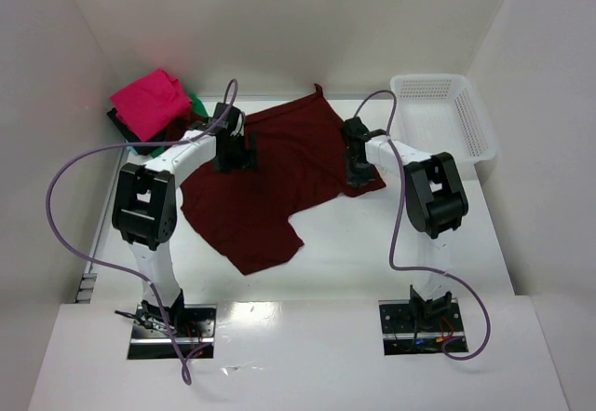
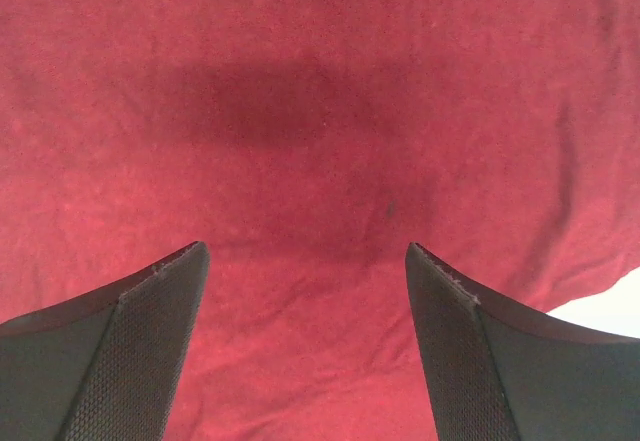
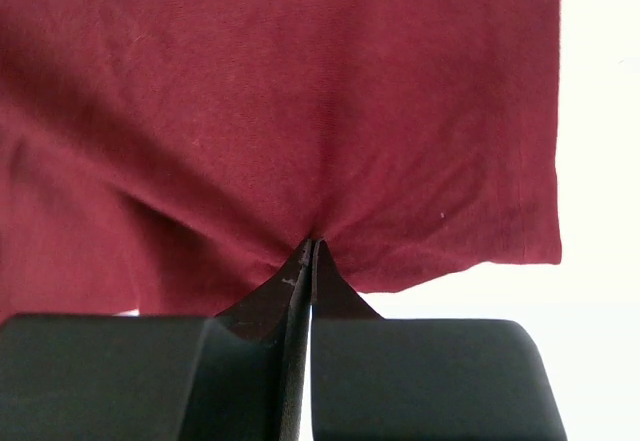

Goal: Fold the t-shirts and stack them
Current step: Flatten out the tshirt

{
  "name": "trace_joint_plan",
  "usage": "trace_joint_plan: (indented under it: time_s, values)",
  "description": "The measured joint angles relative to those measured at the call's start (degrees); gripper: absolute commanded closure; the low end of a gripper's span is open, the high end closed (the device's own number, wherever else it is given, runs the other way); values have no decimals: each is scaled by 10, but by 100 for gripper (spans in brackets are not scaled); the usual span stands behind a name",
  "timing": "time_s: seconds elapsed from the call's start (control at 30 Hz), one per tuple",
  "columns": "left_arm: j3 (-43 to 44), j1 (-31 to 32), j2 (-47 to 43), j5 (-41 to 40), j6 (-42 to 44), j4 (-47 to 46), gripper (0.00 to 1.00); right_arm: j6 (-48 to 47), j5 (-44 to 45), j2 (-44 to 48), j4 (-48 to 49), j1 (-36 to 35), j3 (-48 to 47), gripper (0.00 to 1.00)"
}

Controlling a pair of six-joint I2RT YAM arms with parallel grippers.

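Looking from the top: maroon shirt (image 1: pixel 270 187) lies spread, unfolded, mid-table; folded pile (image 1: pixel 149 103) (pink on top) sits far left, so apparently one shirt is left. Left wrist: left gripper (image 2: pixel 307 251) jaws wide apart above the cloth, holding nothing. Right wrist: right gripper (image 3: pixel 310 246) pinched together on the shirt's edge; first fold not yet made.
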State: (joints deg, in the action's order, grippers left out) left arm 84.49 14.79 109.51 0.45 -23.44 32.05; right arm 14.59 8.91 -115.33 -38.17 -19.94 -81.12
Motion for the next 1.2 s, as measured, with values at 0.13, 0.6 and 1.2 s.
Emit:
trace_joint_plan:
  time_s: [0.13, 0.6, 1.2]
  values:
    - [2, -1, 16, 9, 8, -3, 12, 34, -29, 33, -9, -17, 46, 100]
    - [-21, -1, 12, 14, 10, 1, 13, 240, -90, 270, -51, -52, 250, 81]
    - [-250, 76, -123, 58, -77, 58, 26, 202, -9, 203, -50, -40, 63, 19]
